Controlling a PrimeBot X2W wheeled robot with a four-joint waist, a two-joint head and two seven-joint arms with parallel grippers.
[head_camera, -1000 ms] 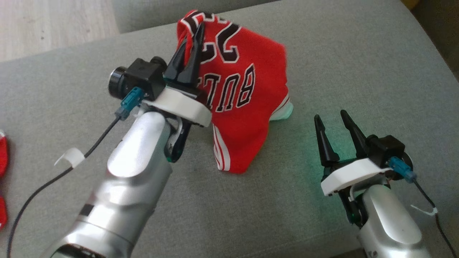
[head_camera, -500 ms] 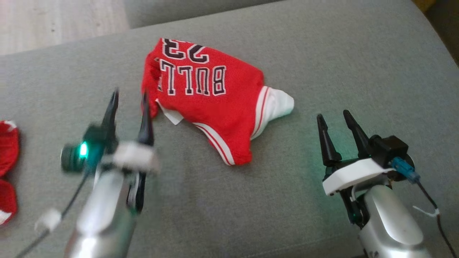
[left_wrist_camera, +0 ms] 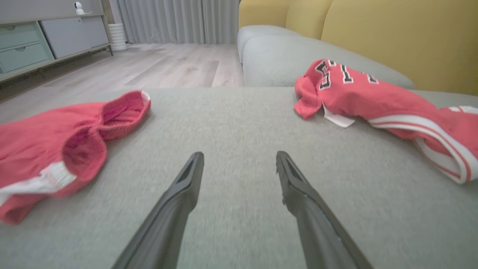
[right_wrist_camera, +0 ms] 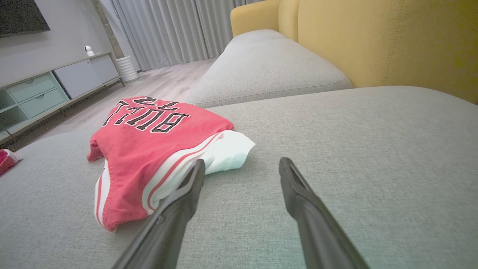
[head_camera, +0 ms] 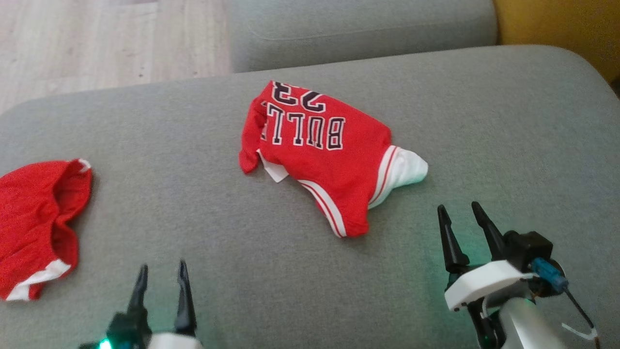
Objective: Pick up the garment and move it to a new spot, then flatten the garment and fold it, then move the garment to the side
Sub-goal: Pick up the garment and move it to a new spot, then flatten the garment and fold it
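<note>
The garment (head_camera: 325,155) is a red jersey with black lettering and white trim, lying crumpled on the grey sofa cushion (head_camera: 203,213). It also appears at the right in the left wrist view (left_wrist_camera: 373,101) and at the left in the right wrist view (right_wrist_camera: 157,145). My left gripper (head_camera: 162,271) is open near the cushion's front edge, well apart from the jersey, nothing between its fingers (left_wrist_camera: 186,186). My right gripper (head_camera: 460,213) is open in front of the jersey's right end, close to its white part, and holds nothing.
A second red garment (head_camera: 36,218) with a white band lies at the cushion's left end. Another grey cushion (head_camera: 358,29) and the yellow sofa back (head_camera: 557,29) lie beyond. Wooden floor (head_camera: 97,43) is at the far left, with a low cabinet (right_wrist_camera: 56,86).
My left gripper opened and let go of the jersey, which dropped onto the cushion. The left arm pulled back toward the front edge. The camera view has shifted.
</note>
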